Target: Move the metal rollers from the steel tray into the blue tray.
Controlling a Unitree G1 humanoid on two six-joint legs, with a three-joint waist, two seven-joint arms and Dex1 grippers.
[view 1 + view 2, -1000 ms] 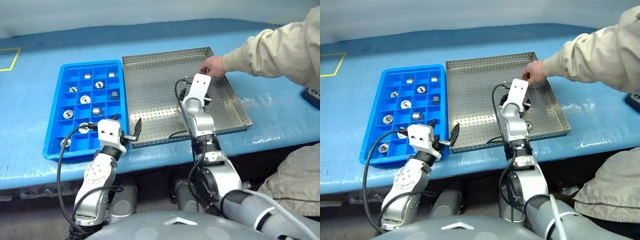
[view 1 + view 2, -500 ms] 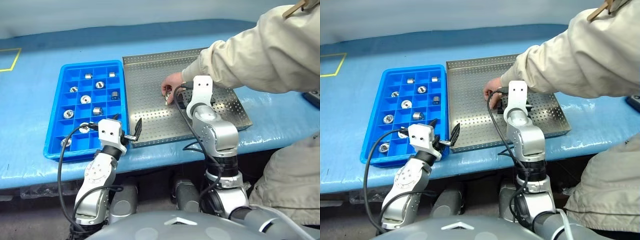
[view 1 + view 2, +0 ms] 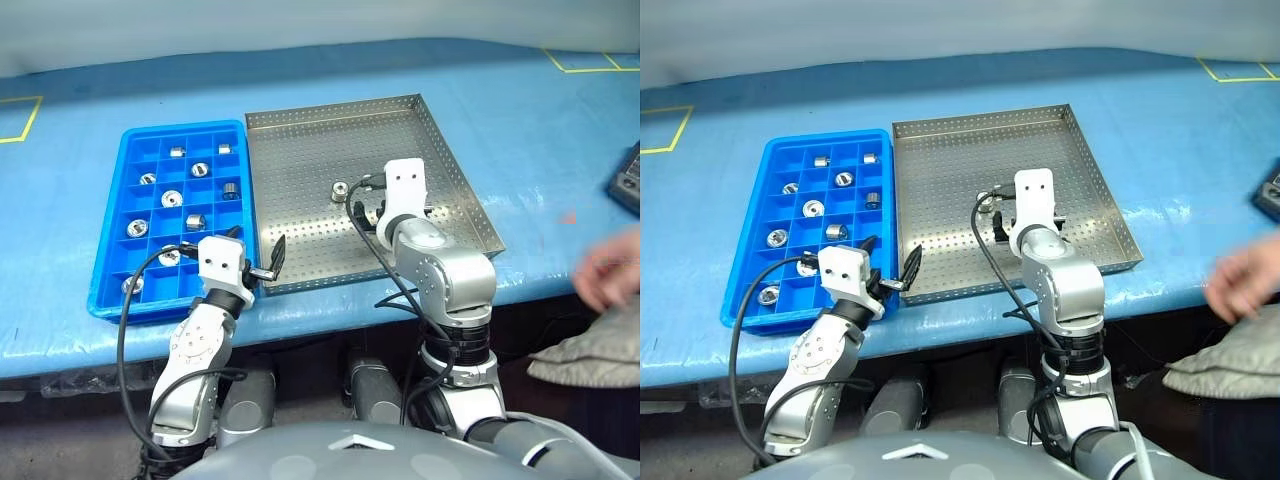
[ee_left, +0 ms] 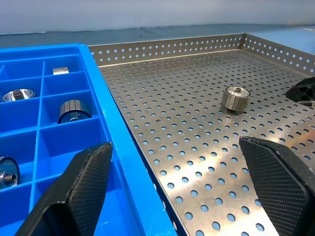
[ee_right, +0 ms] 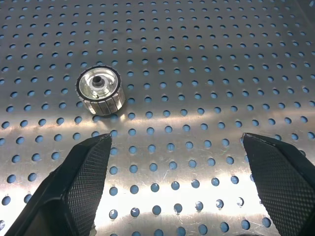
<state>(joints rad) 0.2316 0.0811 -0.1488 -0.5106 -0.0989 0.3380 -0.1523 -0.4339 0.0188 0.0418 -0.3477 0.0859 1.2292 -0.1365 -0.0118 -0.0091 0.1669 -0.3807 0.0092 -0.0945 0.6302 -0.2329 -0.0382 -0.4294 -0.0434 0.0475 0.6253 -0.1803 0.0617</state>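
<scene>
One metal roller stands upright near the steel tray centre, w/ right hand spread wide, empty, poised just short of it for pickup; left hand likewise agape, empty by blue tray edge

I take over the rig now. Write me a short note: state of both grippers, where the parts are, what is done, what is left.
Left gripper: open, holding nothing, at the seam between the blue tray and the steel tray.
Right gripper: open, holding nothing, above the steel tray.
Done: about nine metal rollers lie in blue tray compartments.
Left: two rollers on the steel tray, one just ahead of the right fingers, the other hidden behind the right arm. A person's hand is at the table's right edge.
</scene>
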